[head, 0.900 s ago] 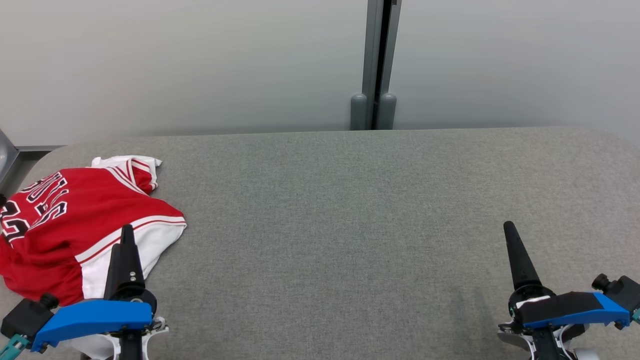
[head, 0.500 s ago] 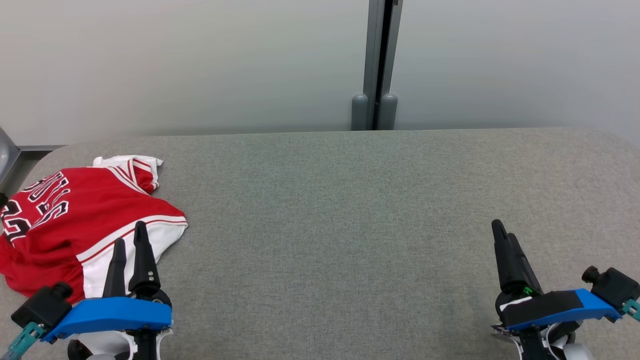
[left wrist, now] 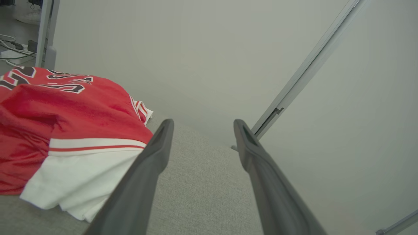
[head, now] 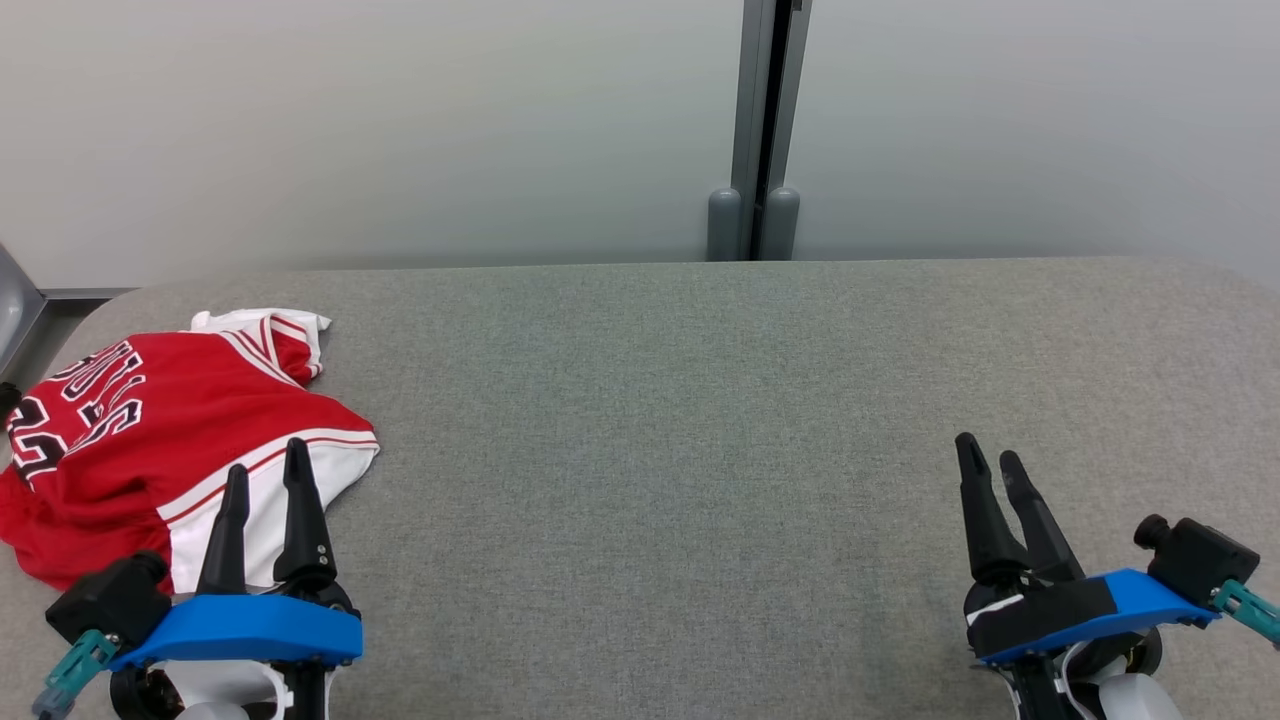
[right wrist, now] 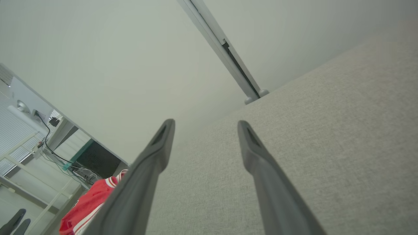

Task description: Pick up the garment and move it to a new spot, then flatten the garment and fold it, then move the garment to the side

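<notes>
You've barely started; the jersey (head: 170, 430) lies crumpled at the left end of the table (head: 700, 400), untouched; your left claw (head: 266, 458) hovers right by its white hem, right claw (head: 988, 449) well away, both wide open and empty; everything's left to do.

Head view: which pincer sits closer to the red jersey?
The left pincer, poised at the red jersey; the right pincer is far off across the grey surface.

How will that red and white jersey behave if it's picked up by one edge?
Probably floppy: the jersey lies crumpled with soft folds, so it should drape and hang. Likely light, being thin fabric. Its sheen hints it may slide easily over the grey table.
</notes>
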Controlling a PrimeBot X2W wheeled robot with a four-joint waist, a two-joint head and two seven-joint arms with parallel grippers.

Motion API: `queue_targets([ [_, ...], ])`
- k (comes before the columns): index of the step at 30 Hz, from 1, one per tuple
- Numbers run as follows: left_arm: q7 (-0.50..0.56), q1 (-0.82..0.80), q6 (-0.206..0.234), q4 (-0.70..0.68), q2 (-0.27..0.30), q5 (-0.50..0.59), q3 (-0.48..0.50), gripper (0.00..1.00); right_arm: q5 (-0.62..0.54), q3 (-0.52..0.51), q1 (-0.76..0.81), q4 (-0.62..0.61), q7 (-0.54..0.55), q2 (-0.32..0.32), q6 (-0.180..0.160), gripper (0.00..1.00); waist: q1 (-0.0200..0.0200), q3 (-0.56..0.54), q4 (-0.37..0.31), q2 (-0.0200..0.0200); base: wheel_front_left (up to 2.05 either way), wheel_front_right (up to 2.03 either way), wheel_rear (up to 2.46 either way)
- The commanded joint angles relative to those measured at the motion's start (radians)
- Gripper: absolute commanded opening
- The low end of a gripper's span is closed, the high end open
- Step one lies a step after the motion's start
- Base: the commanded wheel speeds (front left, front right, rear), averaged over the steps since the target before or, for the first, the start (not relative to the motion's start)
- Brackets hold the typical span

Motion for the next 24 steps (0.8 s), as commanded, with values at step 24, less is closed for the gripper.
queue_targets([
  [24,-0.066,-0.011,0.013,0.011,0.037,0.286,-0.032,1.0,-0.274,0.033,-0.025,0.017,-0.068,-0.009,0.002,1.0,0.0,0.001,0.006,0.0,0.0,0.0,0.0],
])
